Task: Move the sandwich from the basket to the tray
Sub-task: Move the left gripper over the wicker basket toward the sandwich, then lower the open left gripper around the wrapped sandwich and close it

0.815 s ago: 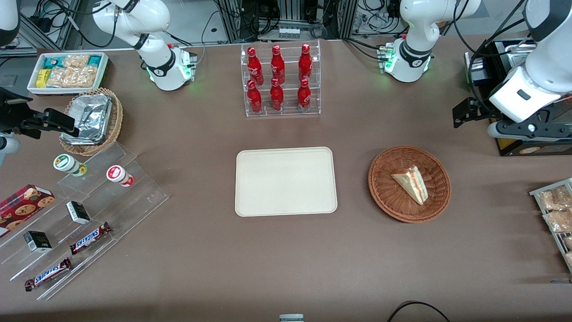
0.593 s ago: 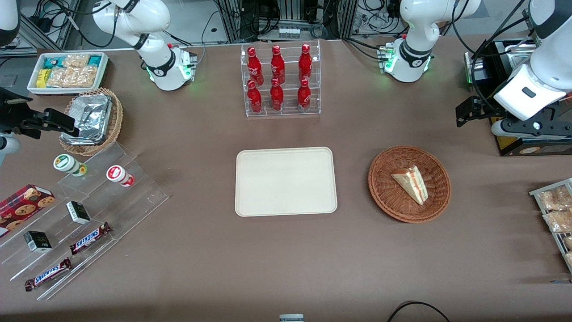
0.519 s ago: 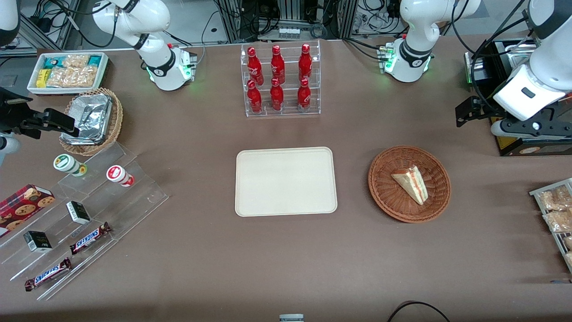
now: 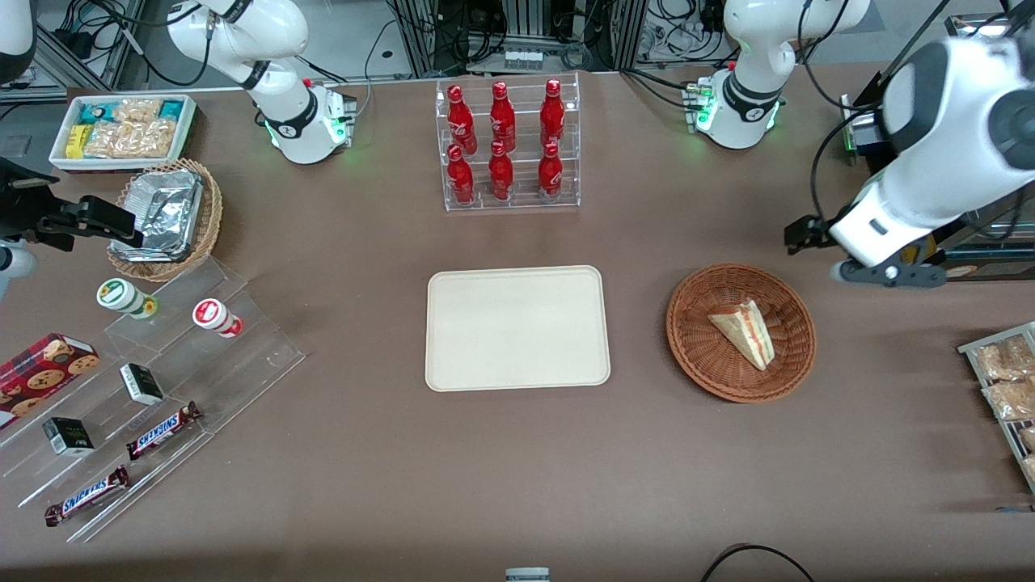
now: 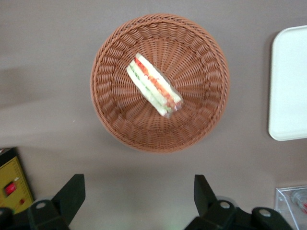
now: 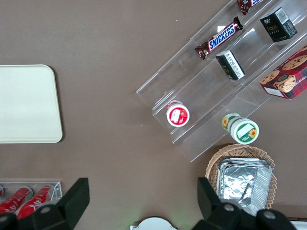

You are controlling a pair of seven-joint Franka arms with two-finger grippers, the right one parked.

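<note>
The sandwich [image 4: 745, 332], a pale bread wedge with red-orange and green filling, lies in the reddish-brown wicker basket [image 4: 702, 343]. The cream tray [image 4: 517, 327] sits bare beside the basket, toward the parked arm's end. My left gripper [image 4: 883, 272] hangs above the table just off the basket's rim, a little farther from the front camera and toward the working arm's end. In the left wrist view the gripper [image 5: 138, 188] is open and empty, with the sandwich [image 5: 153, 85], the basket [image 5: 204, 72] and the tray's edge [image 5: 290, 86] in sight.
A clear rack of red bottles [image 4: 505, 145] stands farther from the front camera than the tray. A black and yellow box [image 4: 962, 267] and a rack of snack bags [image 4: 1007, 380] lie toward the working arm's end. Stepped acrylic shelves [image 4: 162, 388] with snacks lie toward the parked arm's end.
My left arm has swung in from the working arm's end toward the basket and nearer the front camera. The sandwich, basket and tray have not moved.
</note>
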